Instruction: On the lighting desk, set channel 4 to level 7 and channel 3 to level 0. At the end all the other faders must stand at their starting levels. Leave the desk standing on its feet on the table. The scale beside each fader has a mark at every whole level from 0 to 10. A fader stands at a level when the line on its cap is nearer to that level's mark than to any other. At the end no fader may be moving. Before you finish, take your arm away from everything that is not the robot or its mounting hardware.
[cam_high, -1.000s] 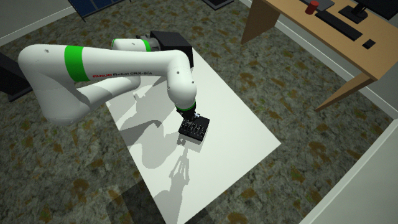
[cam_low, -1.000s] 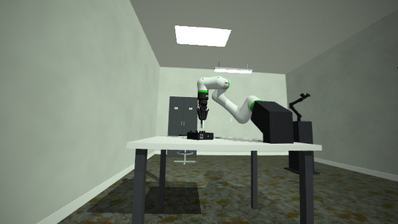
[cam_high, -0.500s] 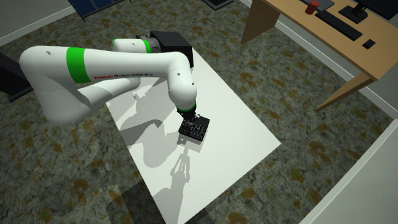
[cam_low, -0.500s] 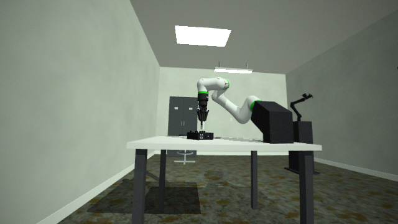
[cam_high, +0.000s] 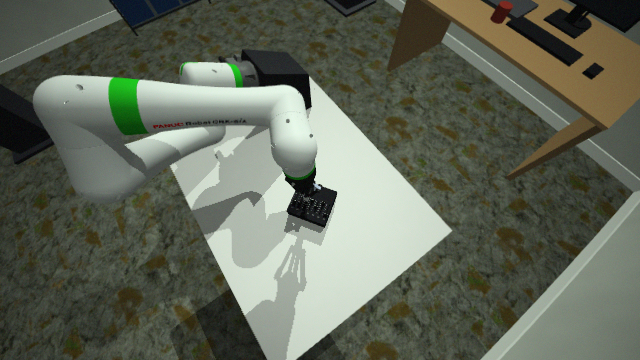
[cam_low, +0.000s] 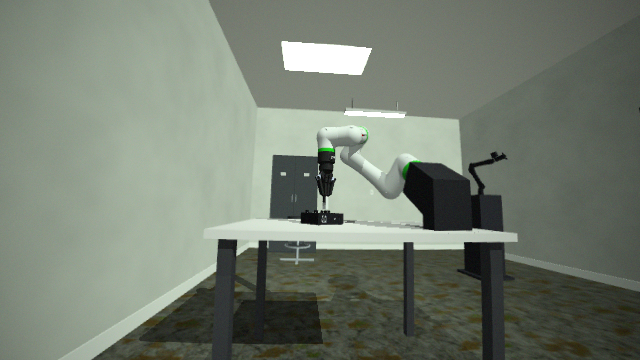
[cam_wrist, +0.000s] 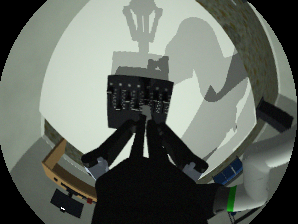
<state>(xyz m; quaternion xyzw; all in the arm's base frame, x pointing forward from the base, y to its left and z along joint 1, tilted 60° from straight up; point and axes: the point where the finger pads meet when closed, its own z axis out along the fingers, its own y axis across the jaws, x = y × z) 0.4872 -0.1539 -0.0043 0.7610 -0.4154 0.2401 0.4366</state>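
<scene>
The black lighting desk (cam_high: 312, 204) stands flat on the white table, near its middle. It also shows in the side view (cam_low: 322, 218) and in the wrist view (cam_wrist: 140, 99). Several small faders run across its top; their levels are too small to read. My gripper (cam_high: 306, 193) points straight down over the desk's part toward the arm's base, with its fingers shut together and nothing between them. In the wrist view the joined fingertips (cam_wrist: 143, 117) reach the desk's edge toward the arm's base, among the middle faders. In the side view the tips (cam_low: 325, 206) are just above the desk top.
The arm's black base box (cam_high: 277, 75) stands at the table's far end. A wooden desk with a keyboard (cam_high: 542, 40) and a red cup (cam_high: 501, 12) stands apart at the upper right.
</scene>
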